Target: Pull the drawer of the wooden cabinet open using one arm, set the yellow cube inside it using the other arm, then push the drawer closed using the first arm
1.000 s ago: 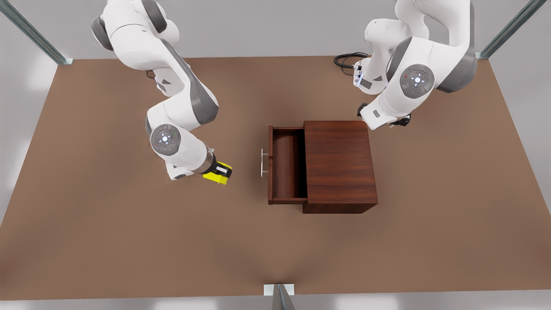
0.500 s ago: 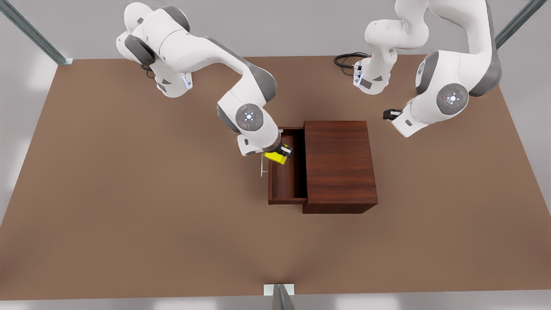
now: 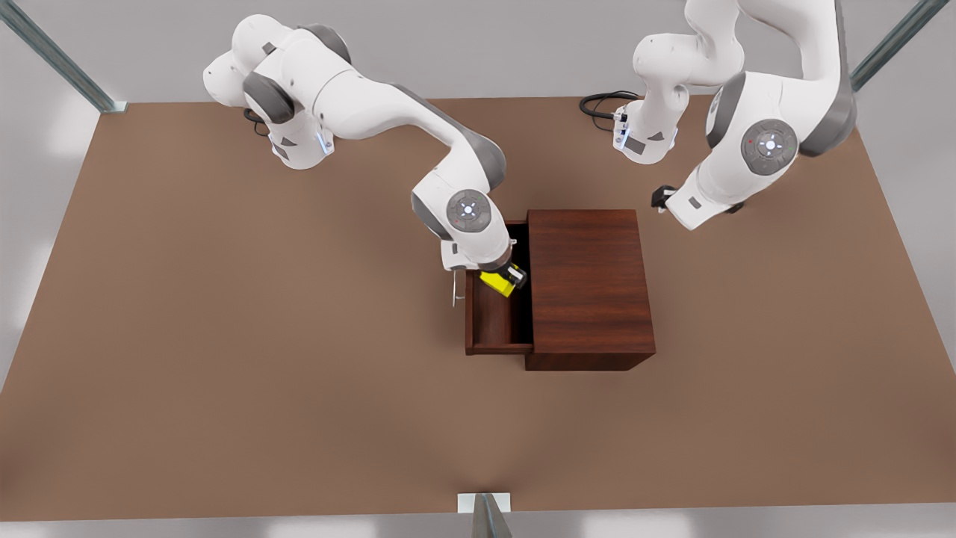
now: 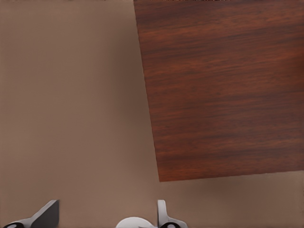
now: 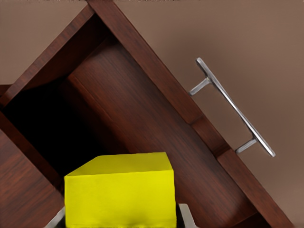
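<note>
**Cube is hanging over the open drawer**

So here's what we've got. The wooden cabinet (image 3: pixel 590 280) sits around the middle of the brown table (image 3: pixel 224 373), and its drawer (image 3: pixel 497 317) is pulled out toward the front view's left, with the slim silver handle (image 3: pixel 455 282) sticking off the front panel. From the right wrist view we can look straight down into the drawer (image 5: pixel 128 114), and the handle (image 5: pixel 232 107) shows up nicely there too, standing off the panel on its two little posts.

The right gripper (image 3: pixel 509 280) is over the open drawer, about level with its handle, clamped on the yellow cube (image 3: pixel 497 282). In the right wrist view the yellow cube (image 5: pixel 121 192) sits between the fingers, one finger (image 5: pixel 185 216) peeking out beside it. The cube is above the drawer's inside, up near the edge where the drawer meets the cabinet body. We can't tell whether it's touching the drawer floor or held above it; in the front view it looks a bit tilted.

The left gripper (image 3: pixel 660 199) is waiting off by the cabinet's far corner on the front view's right, just beside the cabinet but not touching it. In the left wrist view the left gripper (image 4: pixel 107 213) has its fingers spread wide with nothing between them, over bare table next to the cabinet's flat top (image 4: pixel 223 90).

A black cable (image 3: pixel 601 103) is coiled by the base of that arm.
</note>
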Controlling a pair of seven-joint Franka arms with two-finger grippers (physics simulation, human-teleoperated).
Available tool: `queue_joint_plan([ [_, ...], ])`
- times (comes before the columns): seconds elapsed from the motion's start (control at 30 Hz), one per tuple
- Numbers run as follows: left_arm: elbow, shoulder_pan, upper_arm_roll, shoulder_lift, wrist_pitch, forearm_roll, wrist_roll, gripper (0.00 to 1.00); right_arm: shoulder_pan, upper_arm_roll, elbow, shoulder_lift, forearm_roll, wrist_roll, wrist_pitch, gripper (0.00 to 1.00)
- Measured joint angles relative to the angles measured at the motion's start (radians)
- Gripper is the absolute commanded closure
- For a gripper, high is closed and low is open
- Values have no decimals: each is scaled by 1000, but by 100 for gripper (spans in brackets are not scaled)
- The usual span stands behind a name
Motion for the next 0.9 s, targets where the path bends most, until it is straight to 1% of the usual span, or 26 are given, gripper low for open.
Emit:
queue_joint_plan([
  [0.07,10,-13,-5,-5,1,-9,-7,0,0,-4,0,-1,-3,16,2,0],
  [0.13,52,-13,-10,-5,-17,-14,-12,0,-4,-9,-1,-12,-7,28,-2,0],
  [0.2,64,-8,-10,2,-27,-14,-17,0,-44,-32,-1,-60,-10,31,-48,0],
  [0.27,74,15,-36,8,-32,-17,-22,0,-172,-48,-1,-129,-26,14,-141,0],
  [0.3,89,36,-70,9,-35,-19,-25,0,-262,-50,-1,-170,-34,-7,-196,0],
  [0.33,134,75,-143,22,-36,-34,-36,0,-353,-52,-1,-205,-55,-38,-255,0],
  [0.37,227,108,-244,74,-38,-46,-62,0,-449,-52,-6,-230,-77,-79,-310,0],
  [0.4,366,85,-324,193,-35,-26,-102,0,-542,-55,-25,-247,-96,-127,-357,0],
  [0.43,512,-32,-363,340,-30,23,-154,0,-616,-57,-78,-273,-113,-177,-390,0],
  [0.47,650,-226,-381,482,-19,83,-214,0,-675,-58,-195,-337,-125,-228,-398,0],
  [0.5,739,-374,-387,584,2,146,-275,0,-723,-59,-311,-402,-135,-277,-393,0],
  [0.57,824,-535,-357,730,84,260,-397,0,-797,-60,-406,-465,-149,-374,-394,0],
  [0.6,867,-624,-312,796,125,319,-460,0,-818,-62,-424,-479,-151,-418,-396,0],
  [0.67,905,-749,-208,866,178,409,-575,0,-828,-59,-442,-488,-153,-499,-397,0],
  [0.73,929,-789,-99,917,215,467,-677,0,-821,-55,-445,-477,-155,-570,-393,0],
  [0.77,936,-792,-61,940,234,486,-725,0,-809,-54,-444,-468,-156,-601,-391,0],
  [0.83,940,-794,-27,979,285,511,-812,0,-787,-53,-442,-458,-158,-656,-387,0],
  [0.9,959,-804,-21,1004,340,525,-899,0,-783,-52,-440,-455,-159,-706,-384,0],
])
